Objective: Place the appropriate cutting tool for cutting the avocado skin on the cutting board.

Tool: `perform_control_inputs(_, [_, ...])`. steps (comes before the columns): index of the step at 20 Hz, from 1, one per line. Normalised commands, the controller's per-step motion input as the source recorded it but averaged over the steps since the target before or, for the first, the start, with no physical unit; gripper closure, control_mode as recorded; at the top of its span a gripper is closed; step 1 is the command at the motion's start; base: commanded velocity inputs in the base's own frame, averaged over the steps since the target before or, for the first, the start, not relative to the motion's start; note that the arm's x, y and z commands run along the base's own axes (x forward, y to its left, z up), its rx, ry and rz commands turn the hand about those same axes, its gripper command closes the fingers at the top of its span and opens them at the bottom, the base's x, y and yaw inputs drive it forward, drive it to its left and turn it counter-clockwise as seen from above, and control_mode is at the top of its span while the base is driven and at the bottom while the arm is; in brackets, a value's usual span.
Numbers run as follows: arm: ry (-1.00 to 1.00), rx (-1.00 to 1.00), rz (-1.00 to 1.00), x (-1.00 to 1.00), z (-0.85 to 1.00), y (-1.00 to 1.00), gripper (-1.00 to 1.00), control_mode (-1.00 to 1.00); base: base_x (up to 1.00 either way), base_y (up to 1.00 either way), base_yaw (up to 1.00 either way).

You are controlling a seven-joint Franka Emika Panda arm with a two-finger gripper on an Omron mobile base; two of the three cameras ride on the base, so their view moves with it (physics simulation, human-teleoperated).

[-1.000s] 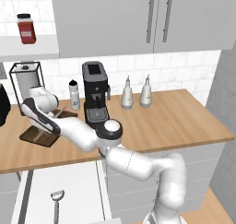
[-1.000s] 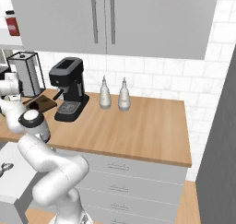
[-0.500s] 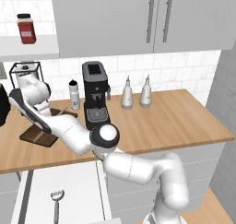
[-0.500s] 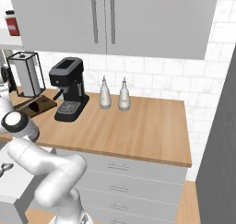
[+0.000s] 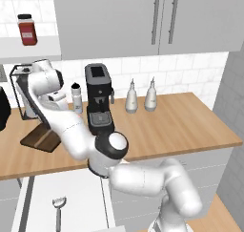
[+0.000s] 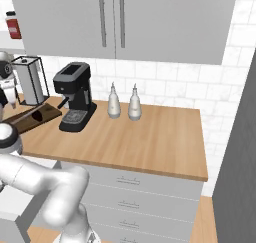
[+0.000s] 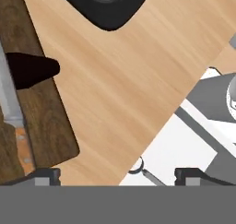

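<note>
— Where is the knife (image 7: 13,126)?

— At the left edge of the hand view, lying flat on the cutting board (image 7: 44,121), silver blade toward the top, wooden handle toward the bottom.

— And the avocado (image 7: 31,70)?

— On the same board, just right of the blade; whether they touch, I cannot tell.

— The gripper (image 7: 117,176)?

— Its jaws stand wide apart at the bottom of the frame, holding nothing. The coffee machine (image 5: 98,98) is center-left in the left base view, with the peeler (image 5: 58,211) at lower left.

Knife (image 7: 13,121) and avocado (image 7: 32,69) on board (image 7: 44,126)
</note>
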Motion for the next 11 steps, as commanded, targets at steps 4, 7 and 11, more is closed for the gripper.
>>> perform_control_inputs(4, [-0.1,0.24,0.0,-0.76,0.22,-1.0,-1.0,-1.0,0.0,0.0,0.0])
perform_control_inputs(7, [-0.11,0.26,0.0,-0.84,0.23,-1.0,-1.0,-1.0,0.0,0.0,0.0])
perform_control_inputs(11, [-0.08,0.29,0.0,-0.74,0.14,-1.0,-1.0,-1.0,0.0,0.0,0.0])
